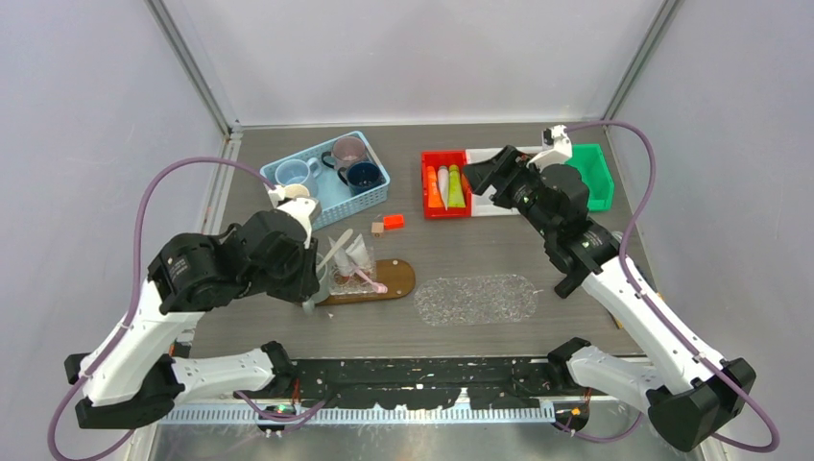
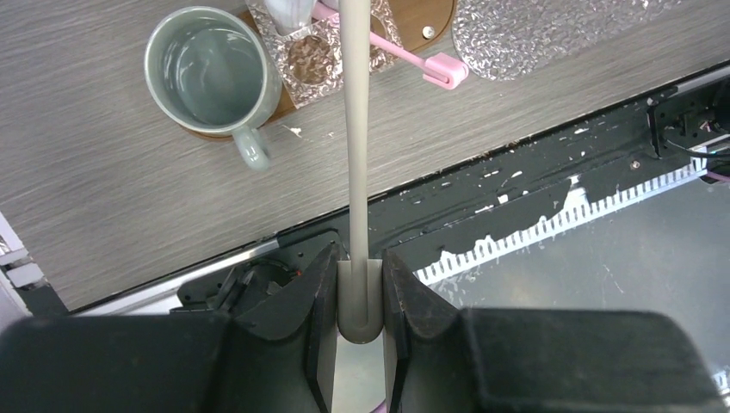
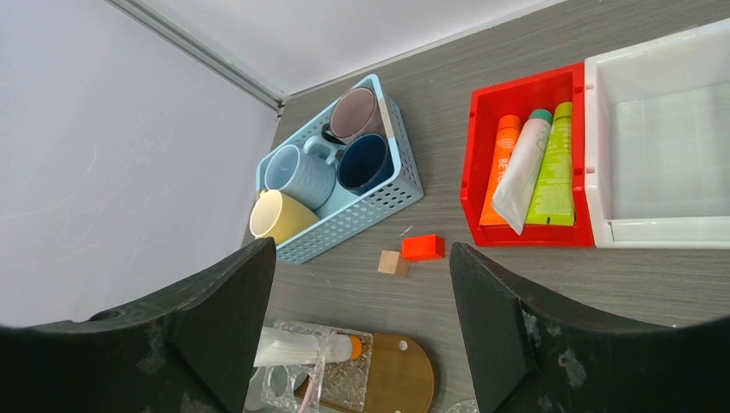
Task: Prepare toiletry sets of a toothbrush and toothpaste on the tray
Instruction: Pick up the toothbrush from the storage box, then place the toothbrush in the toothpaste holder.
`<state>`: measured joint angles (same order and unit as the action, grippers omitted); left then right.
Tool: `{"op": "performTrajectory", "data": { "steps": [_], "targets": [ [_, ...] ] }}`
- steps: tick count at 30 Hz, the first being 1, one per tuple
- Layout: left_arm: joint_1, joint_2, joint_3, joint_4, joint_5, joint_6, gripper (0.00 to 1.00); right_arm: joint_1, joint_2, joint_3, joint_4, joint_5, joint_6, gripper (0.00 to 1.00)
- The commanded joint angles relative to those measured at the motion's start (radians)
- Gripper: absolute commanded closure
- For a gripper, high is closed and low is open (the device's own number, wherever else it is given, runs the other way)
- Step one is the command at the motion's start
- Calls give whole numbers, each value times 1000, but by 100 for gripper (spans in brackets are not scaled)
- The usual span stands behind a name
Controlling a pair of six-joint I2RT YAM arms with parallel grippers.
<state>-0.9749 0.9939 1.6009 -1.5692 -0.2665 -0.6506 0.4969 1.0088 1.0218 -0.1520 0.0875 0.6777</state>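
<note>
— Where does the top camera sit?
— High up by the near edge of the table (image 1: 538, 240). It looks down on all of it from far off.
— And the left wrist one?
— It rides on the left gripper (image 2: 360, 262). It looks down at a slant, close to the grey-green mug (image 2: 207, 73) and the end of the wooden tray (image 2: 435, 17).
— The right one?
— It peeks out past the right gripper (image 3: 361, 249), slanting down at the blue basket (image 3: 379, 202) and the red bin (image 3: 473, 163). The top view shows those too.

grey-green mug (image 2: 207, 69), red bin (image 3: 476, 155), pale blue latticed basket (image 3: 361, 215).
</note>
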Motion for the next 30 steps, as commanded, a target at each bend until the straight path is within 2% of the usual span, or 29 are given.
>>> {"op": "performTrajectory", "data": {
  "steps": [1, 9, 13, 17, 23, 26, 30],
  "targets": [
    [2, -12, 38, -207, 50, -13, 100, 5, 4, -11, 37, 22, -23, 19],
    [2, -18, -10, -185, 121, 32, 100, 5, 5, -29, 67, -9, -27, 19],
    [2, -35, -41, -99, 148, 77, 100, 5, 17, -55, 178, -195, -66, 20],
    [2, -34, -35, -10, 146, 99, 100, 4, 70, -47, 263, -496, -92, 22],
    [2, 22, -32, 118, 194, 155, 100, 5, 177, -34, 312, -704, -97, 28],
    [2, 75, 7, 158, 201, 187, 100, 5, 190, -56, 333, -804, -199, 29],
    [2, 150, 56, 229, 217, 239, 100, 5, 152, -89, 290, -815, -463, 28]
  ]
}}
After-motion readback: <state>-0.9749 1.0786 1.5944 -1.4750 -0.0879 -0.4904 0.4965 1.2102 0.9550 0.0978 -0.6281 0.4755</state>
